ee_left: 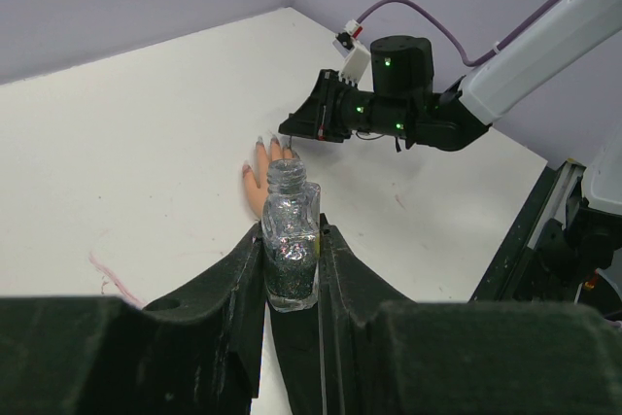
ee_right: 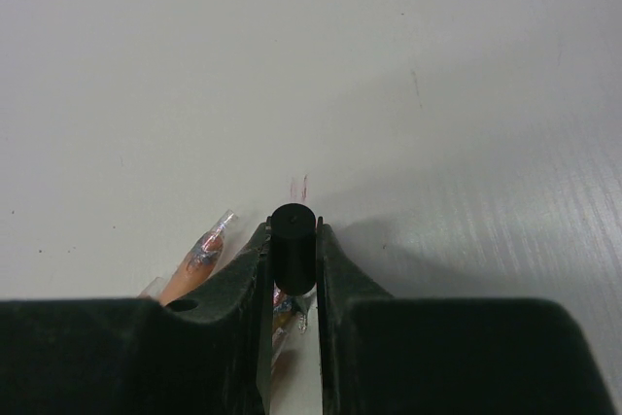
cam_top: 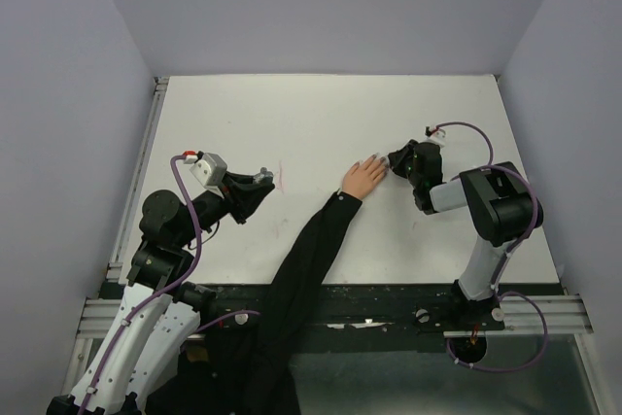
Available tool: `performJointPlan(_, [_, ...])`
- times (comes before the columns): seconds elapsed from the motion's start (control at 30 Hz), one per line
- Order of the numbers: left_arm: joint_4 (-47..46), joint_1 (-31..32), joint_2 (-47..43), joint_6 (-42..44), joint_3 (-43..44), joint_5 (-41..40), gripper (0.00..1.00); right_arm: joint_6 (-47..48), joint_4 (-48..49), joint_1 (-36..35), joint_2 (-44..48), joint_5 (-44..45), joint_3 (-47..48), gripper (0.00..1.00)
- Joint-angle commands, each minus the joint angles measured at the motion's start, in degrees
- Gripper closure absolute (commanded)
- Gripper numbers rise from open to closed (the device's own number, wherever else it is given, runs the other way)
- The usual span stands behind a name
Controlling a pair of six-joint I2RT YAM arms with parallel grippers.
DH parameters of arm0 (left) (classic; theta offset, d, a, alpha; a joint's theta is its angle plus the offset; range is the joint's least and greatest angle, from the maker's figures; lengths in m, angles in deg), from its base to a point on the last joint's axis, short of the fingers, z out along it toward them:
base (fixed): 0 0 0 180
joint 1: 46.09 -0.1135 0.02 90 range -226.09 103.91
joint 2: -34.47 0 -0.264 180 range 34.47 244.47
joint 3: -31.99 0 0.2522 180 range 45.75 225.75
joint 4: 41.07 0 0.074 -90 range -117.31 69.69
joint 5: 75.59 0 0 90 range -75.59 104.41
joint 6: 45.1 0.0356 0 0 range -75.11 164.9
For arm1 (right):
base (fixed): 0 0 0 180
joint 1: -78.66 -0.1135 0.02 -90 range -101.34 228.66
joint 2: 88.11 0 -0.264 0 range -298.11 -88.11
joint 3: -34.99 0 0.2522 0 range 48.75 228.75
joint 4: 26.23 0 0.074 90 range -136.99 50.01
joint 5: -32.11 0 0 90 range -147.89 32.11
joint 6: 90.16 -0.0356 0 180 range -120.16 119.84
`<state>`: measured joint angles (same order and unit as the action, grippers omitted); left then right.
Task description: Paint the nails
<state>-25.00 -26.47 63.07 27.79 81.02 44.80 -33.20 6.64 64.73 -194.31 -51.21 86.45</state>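
A pale peach fake hand lies mid-table, its long black sleeve running to the near edge. Its nails point at my right gripper, which is shut on a black brush cap. In the right wrist view the cap hangs just over a nail streaked with glitter, and another glittered nail lies to the left. My left gripper hovers left of the hand, shut on an uncapped glass bottle of dark glitter polish. Hand and right gripper show behind it.
Faint pink smears mark the white table beside the left gripper. Lilac walls close in the back and both sides. A metal rail runs along the table's left edge, and a black bar lines the near edge.
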Motion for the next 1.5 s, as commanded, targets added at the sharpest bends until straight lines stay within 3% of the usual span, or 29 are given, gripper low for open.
performJointPlan(0.0, [-1.1,0.3,-0.7,0.8,1.7,-0.2,1.00,-1.2,1.2,-0.3,-0.1,2.3,-0.2,0.99])
performJointPlan(0.3, [-1.3,0.3,-1.4,0.8,1.7,-0.3,1.00,-1.2,5.9,0.3,6.8,-0.1,-4.4,0.99])
performJointPlan(0.63, [-1.3,0.3,-2.5,0.8,1.4,-0.7,1.00,2.2,2.1,0.3,17.9,-1.1,-7.0,0.99])
performJointPlan(1.13, [-1.5,0.3,-2.7,0.1,1.0,0.0,1.00,5.5,-20.9,0.2,38.9,-19.0,-1.0,0.99])
performJointPlan(1.47, [-1.6,0.3,-2.4,-0.2,1.0,0.4,1.00,3.3,-25.7,-0.7,44.7,-26.0,2.5,0.99])
